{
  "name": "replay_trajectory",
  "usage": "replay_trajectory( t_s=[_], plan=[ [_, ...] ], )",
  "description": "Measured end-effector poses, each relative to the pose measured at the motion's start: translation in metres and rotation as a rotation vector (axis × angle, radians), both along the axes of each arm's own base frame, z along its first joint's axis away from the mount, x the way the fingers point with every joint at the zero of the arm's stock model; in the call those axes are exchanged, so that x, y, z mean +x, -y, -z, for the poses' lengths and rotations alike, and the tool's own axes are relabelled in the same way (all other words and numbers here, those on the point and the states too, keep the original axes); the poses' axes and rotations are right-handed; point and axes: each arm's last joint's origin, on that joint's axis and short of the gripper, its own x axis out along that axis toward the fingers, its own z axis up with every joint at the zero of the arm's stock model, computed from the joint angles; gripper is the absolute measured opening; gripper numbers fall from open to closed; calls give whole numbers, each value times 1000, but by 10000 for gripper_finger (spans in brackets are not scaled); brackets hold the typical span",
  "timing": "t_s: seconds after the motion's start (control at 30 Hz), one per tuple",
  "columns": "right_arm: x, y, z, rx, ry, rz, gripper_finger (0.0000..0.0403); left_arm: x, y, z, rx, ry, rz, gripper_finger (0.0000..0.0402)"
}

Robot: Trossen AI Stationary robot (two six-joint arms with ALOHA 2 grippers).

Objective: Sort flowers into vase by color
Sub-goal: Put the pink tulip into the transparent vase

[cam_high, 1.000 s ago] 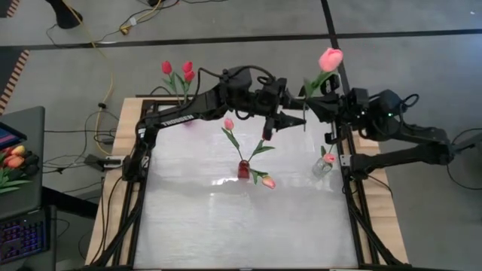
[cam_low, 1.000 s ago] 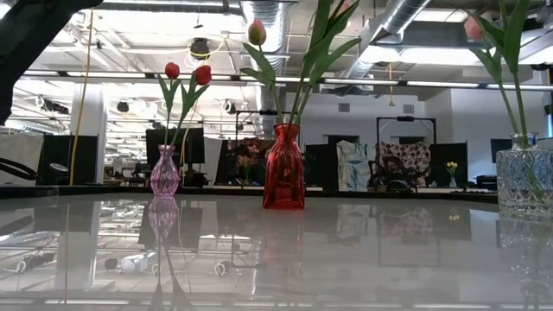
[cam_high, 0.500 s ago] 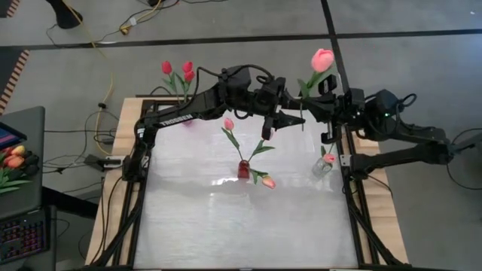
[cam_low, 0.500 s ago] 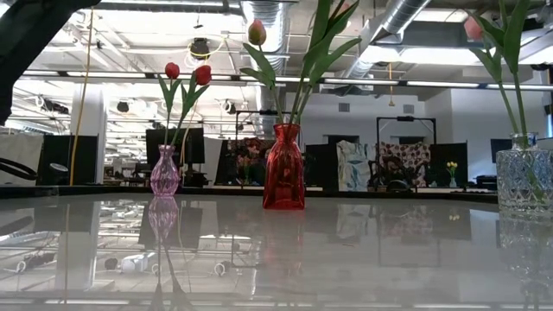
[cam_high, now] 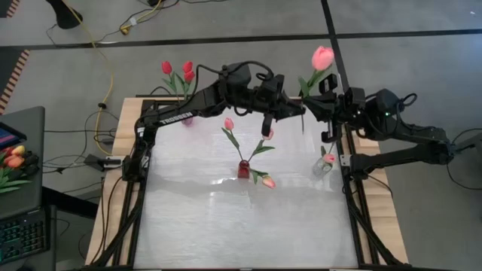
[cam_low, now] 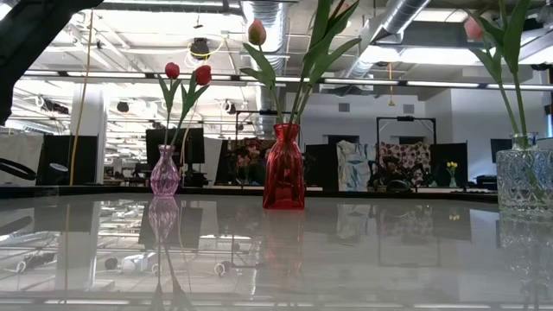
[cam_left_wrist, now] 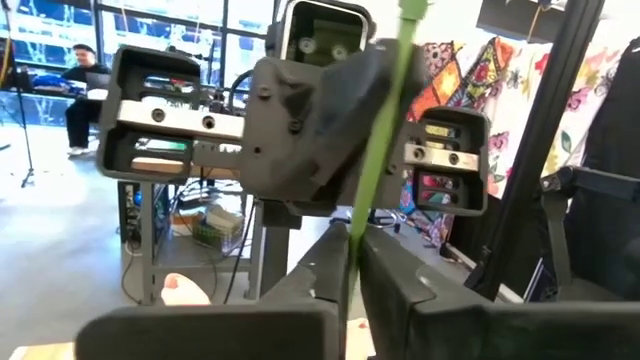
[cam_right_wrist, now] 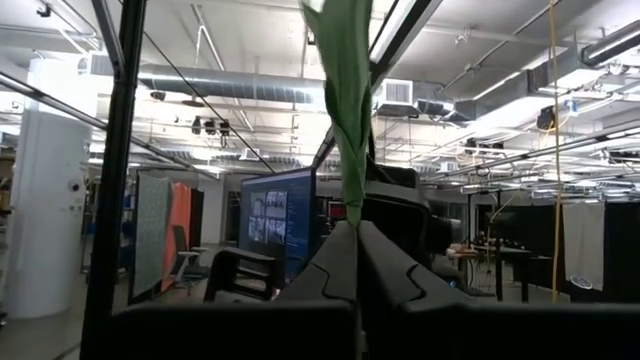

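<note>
Three vases on the table (cam_high: 226,226), middle vase (cam_high: 243,169) between left vase (cam_high: 186,119) and right vase (cam_high: 322,166)

In the low view the clear vase (cam_low: 529,177) is cut by the right edge and its tulip head (cam_low: 473,28) is blurred, while the red vase's tall stems (cam_low: 321,34) run off the top.

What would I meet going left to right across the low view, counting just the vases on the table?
Small pink vase holding red tulips → red vase near the middle with several green stems → clear glass vase at the right edge, holding a pink tulip.
</note>
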Motion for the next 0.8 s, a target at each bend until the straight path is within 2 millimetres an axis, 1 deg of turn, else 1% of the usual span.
replay_trajectory(
  t_s=[0.23, 0.37, 0.47, 0.57, 0.8],
  plan=[
    [0, 0, 0, -3, -6, 3, 62, 0, 0, 0, 7, 2, 0, 2],
    [1, 1, 5, 37, -62, -11, 78, 0, -1, 1, 14, -2, -1, 2],
    [-3, 2, 9, 46, -113, -7, 95, -2, -3, 1, 22, -23, -6, 1],
    [-10, 1, 9, 73, -134, -16, 122, -4, -5, 3, 26, -55, -15, 1],
    [-29, -2, 6, 124, -134, -37, 203, -8, -10, 8, 35, -132, -26, 0]
  ],
)
